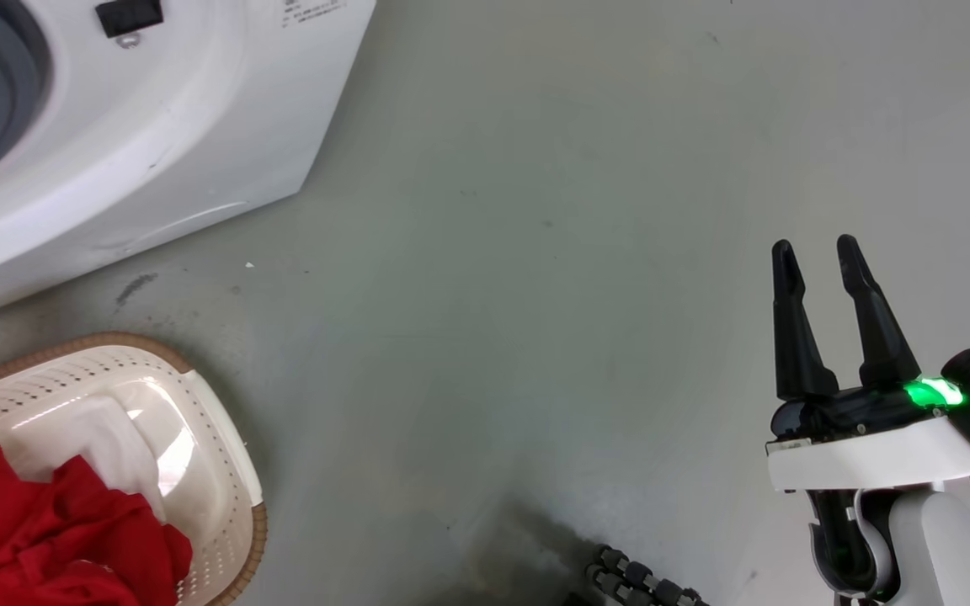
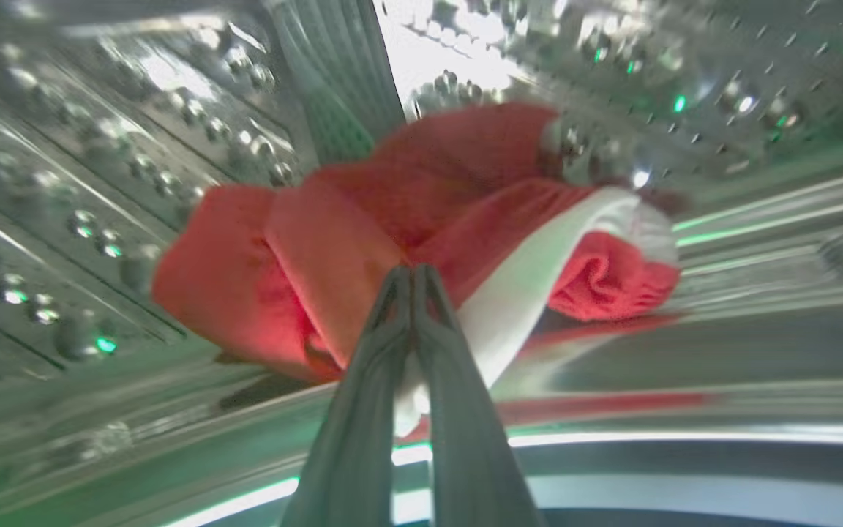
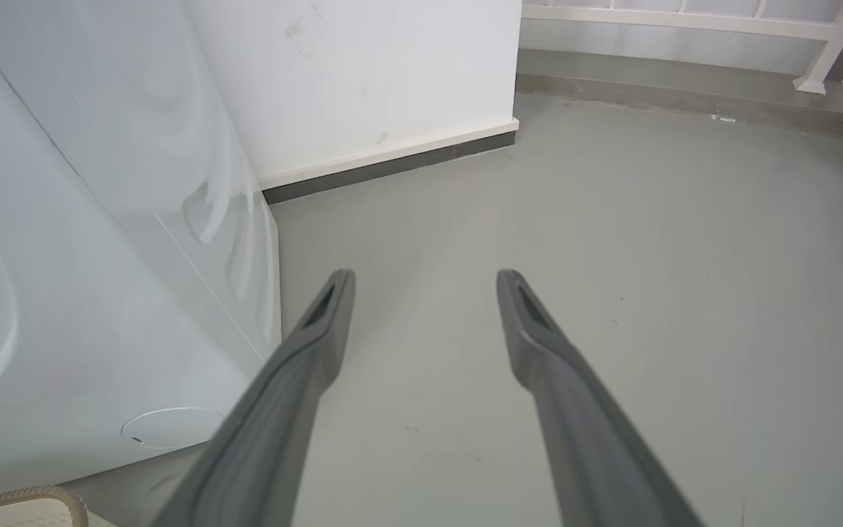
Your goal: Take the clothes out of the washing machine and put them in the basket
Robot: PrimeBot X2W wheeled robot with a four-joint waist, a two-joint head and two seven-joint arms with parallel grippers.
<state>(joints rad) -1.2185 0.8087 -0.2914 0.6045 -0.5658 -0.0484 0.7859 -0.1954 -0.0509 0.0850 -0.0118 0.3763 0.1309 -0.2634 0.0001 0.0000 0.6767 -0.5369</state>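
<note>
Left gripper (image 2: 414,272) is clamped tight, fingertips together, and it looks like it's pinching the red garment (image 2: 319,256) inside the steel drum (image 2: 99,183), pretty blurry though. The garment's bunched up and stretched left-to-right across the wrist view, its white trim band (image 2: 538,271) slanting from the fingers up toward the right. Right gripper (image 1: 816,251) hangs over the grey floor (image 1: 493,295), fingers spread wide, holding nothing. The basket (image 1: 215,438) sits on the floor near the washing machine (image 1: 157,126), with a red heap (image 1: 64,530) and white cloth (image 1: 89,438) inside.
</note>
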